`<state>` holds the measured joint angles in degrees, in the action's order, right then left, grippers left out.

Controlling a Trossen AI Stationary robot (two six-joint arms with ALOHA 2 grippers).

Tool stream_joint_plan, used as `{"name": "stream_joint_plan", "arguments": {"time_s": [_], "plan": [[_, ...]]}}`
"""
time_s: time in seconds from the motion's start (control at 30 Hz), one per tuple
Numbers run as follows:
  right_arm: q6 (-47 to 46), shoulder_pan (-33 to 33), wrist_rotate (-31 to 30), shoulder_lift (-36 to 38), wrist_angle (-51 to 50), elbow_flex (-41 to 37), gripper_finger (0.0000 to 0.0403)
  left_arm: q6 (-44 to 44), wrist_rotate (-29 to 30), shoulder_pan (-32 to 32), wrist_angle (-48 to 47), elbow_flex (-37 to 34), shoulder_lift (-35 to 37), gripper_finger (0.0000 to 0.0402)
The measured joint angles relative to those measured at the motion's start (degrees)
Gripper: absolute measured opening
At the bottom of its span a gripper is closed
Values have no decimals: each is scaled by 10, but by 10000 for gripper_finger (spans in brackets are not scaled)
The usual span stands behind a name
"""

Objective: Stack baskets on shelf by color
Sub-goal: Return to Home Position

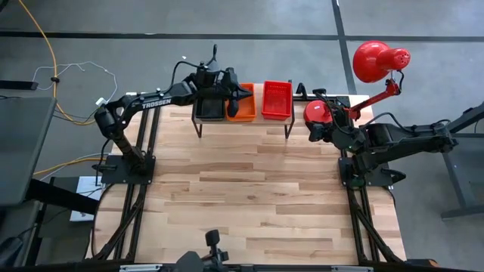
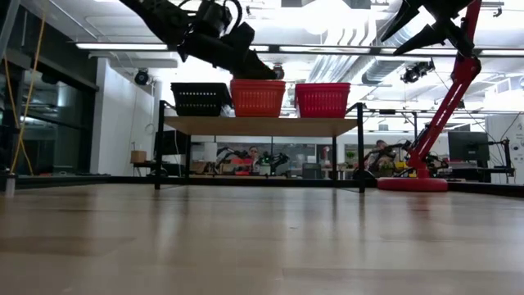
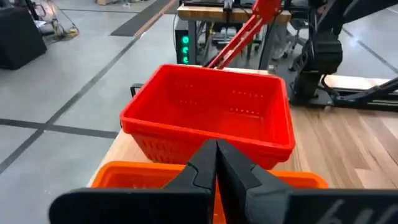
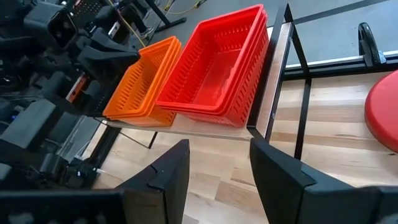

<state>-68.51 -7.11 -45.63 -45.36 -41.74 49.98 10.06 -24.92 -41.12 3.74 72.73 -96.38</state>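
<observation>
Three stacks of baskets stand by their bottoms on the shelf (image 1: 242, 121) at the table's far edge: black (image 1: 209, 107), orange (image 1: 243, 109) and red (image 1: 277, 100). In the right wrist view the orange stack (image 4: 140, 84) and the red stack (image 4: 217, 65) each show several nested rims. My left gripper (image 3: 216, 163) is shut, low over the orange stack and pointing toward the red one (image 3: 211, 118). My right gripper (image 4: 217, 168) hangs open in the air to the right of the shelf, above the table, with nothing between its fingers. My left gripper's shut fingertips (image 2: 266, 72) stand at the top rim of the orange stack (image 2: 258, 82), coming from the table's left and slanting slightly down. I cannot tell whether they touch the rim.
A red desk lamp stands with its round base (image 1: 318, 112) on the table just right of the shelf, its head (image 1: 374, 59) beyond the far right corner. The wooden table (image 1: 257, 204) spreads bare in front of the shelf.
</observation>
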Motion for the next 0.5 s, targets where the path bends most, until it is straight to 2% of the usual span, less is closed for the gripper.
{"name": "stream_joint_plan", "arguments": {"time_s": [0.17,0.33,0.5], "plan": [[-1,0,3,0,0,0,156,-16,0,0,6,0,10,0],[2,0,11,0,1,0,156,-50,-7,-1,36,0,52,0],[55,0,7,0,13,0,156,-101,-37,5,38,0,105,0]]}}
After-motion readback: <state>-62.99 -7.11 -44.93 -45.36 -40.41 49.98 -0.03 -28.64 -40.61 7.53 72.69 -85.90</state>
